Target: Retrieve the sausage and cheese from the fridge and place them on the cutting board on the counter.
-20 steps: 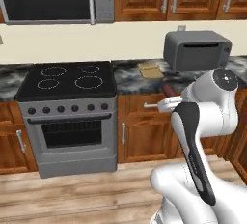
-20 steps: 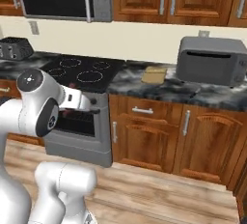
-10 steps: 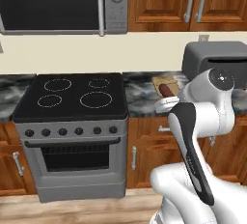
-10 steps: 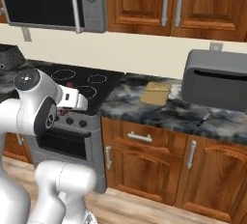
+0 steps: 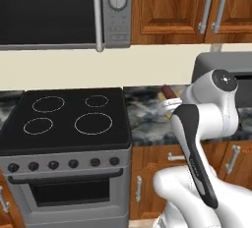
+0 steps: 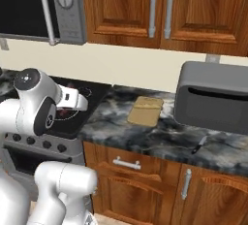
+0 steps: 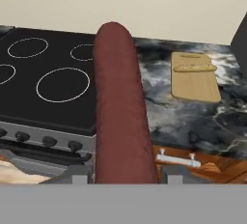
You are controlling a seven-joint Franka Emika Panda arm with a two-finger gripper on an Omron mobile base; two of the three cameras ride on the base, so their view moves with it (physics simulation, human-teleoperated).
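Note:
The sausage, a dark red-brown link, stands lengthwise between my fingertips, and my gripper is shut on it. In the left base view the sausage's end pokes up from the gripper in front of the counter's back part, just right of the stovetop. The tan cutting board lies flat on the dark marbled counter, to the right of the gripper. From the hand it shows ahead and to the right as the cutting board. The cheese and the fridge are out of view.
A black stovetop with white rings lies to the left, with a microwave above it. A grey toaster stands right of the board, and a dark knife lies in front of it. Wooden wall cabinets hang overhead.
Both base views have shifted as the base drove nearer the counter, so stove, board and toaster look larger. The gripper stays shut on the sausage.

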